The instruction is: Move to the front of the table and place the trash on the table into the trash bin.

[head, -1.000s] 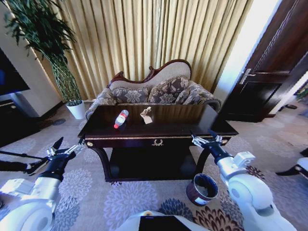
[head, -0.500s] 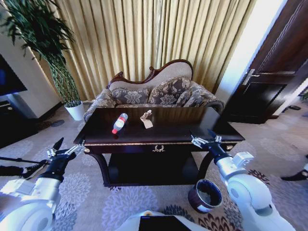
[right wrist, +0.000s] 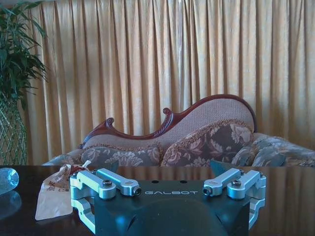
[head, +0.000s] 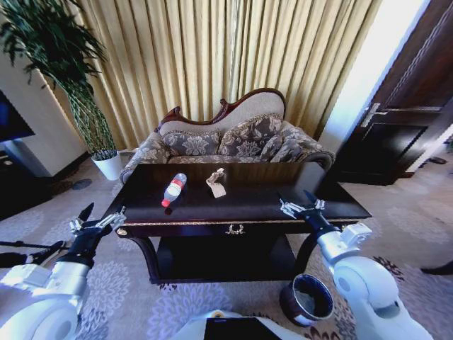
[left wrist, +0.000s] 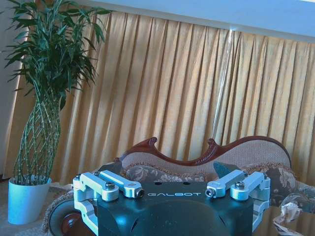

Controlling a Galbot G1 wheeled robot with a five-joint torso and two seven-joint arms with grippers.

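The dark glossy table (head: 283, 202) stands straight ahead, in front of a sofa. On its top lie two pieces of trash: a clear bottle (head: 173, 190) with a red label and red cap on its side, and crumpled beige paper (head: 216, 183) just to its right. The trash bin (head: 306, 299), dark and round, stands on the carpet by the table's front right leg. My left gripper (head: 101, 216) hangs open off the table's front left corner. My right gripper (head: 301, 204) is open over the front right edge. The right wrist view shows the paper (right wrist: 54, 191) and bottle (right wrist: 6, 179) beyond the open right gripper (right wrist: 171, 189).
A patterned sofa (head: 226, 138) sits behind the table before gold curtains. A tall plant in a white pot (head: 110, 164) stands back left, a dark cabinet (head: 18, 184) at far left, and a dark door (head: 403, 134) on the right. Patterned carpet lies around the table.
The whole view has shifted: the camera has come nearer, so the table looms larger and the bin sits lower in the picture. Both arms hold the same pose, grippers open.
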